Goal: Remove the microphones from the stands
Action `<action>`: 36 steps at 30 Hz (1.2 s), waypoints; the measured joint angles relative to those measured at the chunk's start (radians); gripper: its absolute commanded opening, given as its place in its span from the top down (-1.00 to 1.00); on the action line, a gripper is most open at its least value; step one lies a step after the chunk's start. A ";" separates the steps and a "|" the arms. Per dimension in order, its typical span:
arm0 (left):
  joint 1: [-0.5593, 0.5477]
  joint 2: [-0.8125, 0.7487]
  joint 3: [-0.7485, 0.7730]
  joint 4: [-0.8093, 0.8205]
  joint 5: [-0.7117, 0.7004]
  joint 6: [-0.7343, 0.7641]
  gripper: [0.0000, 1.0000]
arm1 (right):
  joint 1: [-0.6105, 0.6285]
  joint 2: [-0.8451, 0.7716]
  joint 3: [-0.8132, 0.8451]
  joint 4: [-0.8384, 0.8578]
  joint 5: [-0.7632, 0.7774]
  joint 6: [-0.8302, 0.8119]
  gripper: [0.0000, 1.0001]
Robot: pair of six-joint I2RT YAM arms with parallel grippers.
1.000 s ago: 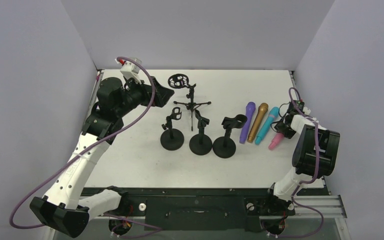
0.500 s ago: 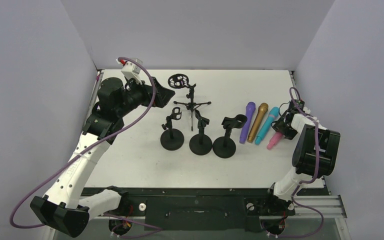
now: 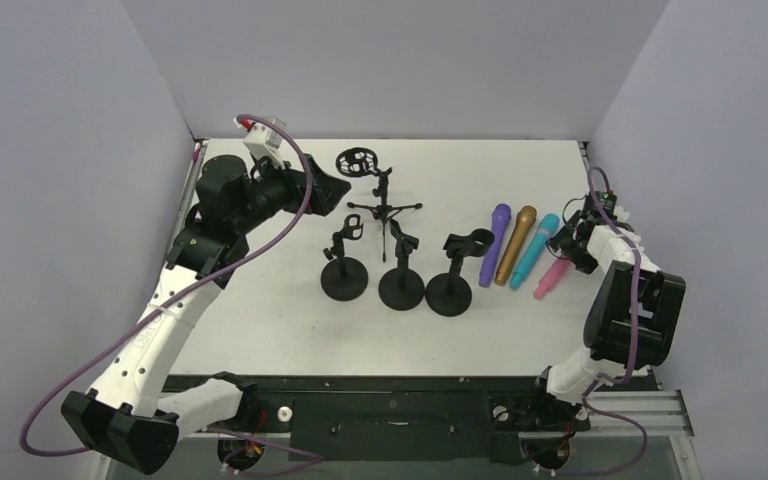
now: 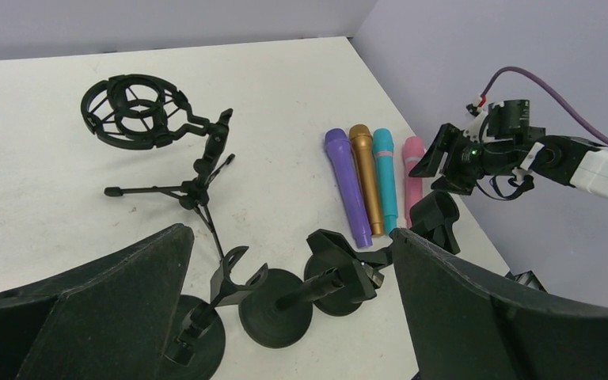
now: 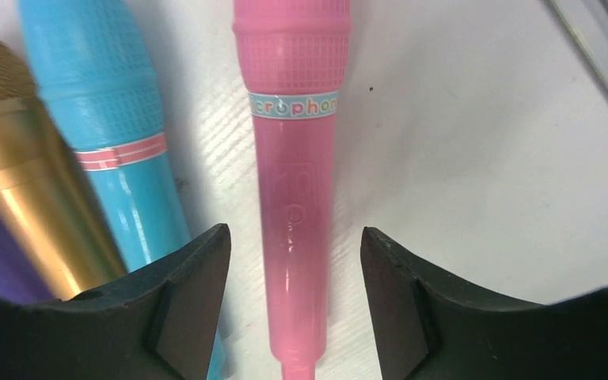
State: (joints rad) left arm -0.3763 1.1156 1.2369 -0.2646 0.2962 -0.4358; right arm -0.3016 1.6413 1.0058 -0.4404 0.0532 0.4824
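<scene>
The right gripper (image 3: 572, 243) is being found slightly higher than a second ago. Its jaws are being held wider than then, and the right arm's elbow is being carried further right. The pink mic (image 3: 550, 279) is being left lying in nearly the same spot.

In the right wrist view the jaws are being held released, one finger on each side of the pink mic's handle, with a gap showing on both sides. The pink mic is being supported flat on the table (image 3: 280, 300) near the right edge, its head pointing far. It is lying just right of the blue mic (image 3: 535, 250). The gold mic (image 3: 517, 243) and purple mic (image 3: 495, 243) are being shown in the same row, further left.

Three round-base stands (image 3: 401, 285) are being seen in a row mid-table, well left of the pink mic, with a tripod (image 3: 384, 208) just beyond them.

The left gripper (image 3: 325, 190) is being held above the far left of the table, jaws spread wide and released.
</scene>
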 measured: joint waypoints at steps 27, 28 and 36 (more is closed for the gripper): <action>0.023 0.014 -0.032 -0.098 -0.388 -0.023 -0.93 | 0.446 -0.497 0.400 -0.168 0.048 0.057 -0.69; 0.021 0.012 -0.032 -0.110 -0.420 -0.024 -0.93 | 0.483 -0.492 0.421 -0.169 0.050 0.058 -0.69; -0.002 -0.010 -0.016 -0.222 -0.616 -0.014 -0.93 | 0.652 -0.441 0.571 -0.145 0.049 0.058 -0.71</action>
State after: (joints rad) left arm -0.3782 1.1061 1.2205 -0.4862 -0.3195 -0.4500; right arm 0.3508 1.2007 1.5764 -0.5858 0.1020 0.5404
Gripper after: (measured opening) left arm 0.965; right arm 0.851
